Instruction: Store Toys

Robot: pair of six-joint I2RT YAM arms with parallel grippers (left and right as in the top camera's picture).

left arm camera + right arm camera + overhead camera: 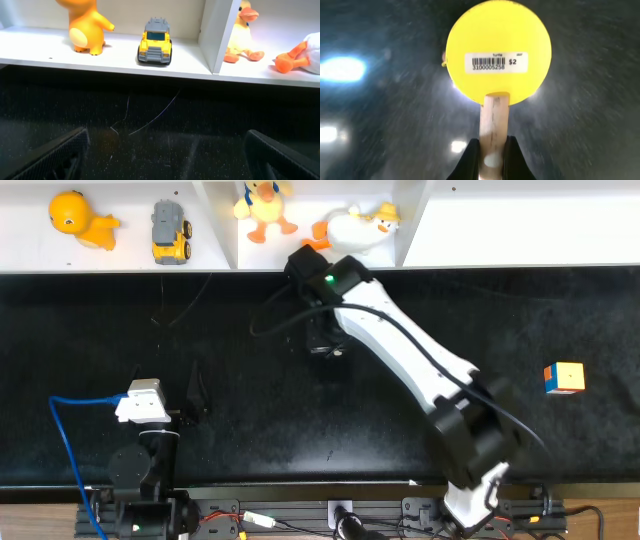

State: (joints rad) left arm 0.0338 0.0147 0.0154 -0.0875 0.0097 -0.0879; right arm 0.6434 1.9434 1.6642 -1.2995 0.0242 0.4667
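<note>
Paddle (498, 52) (yellow, wooden handle) sat clamped in right claw (492, 147) over worktop (250, 410) near shelf (500, 220): transport step, likely. Next: reach a bay, release. Left claw (167, 155) gaped empty.

A shelf (120, 262) is set along the far edge of the desk (300, 420). In its left compartment an orange figure (80, 218) is placed left of a toy truck (171, 232); in the next, a plush duck (265, 208) left of a plush goose (362, 228). A cube (564, 377) is set on the desk, far right.
</note>
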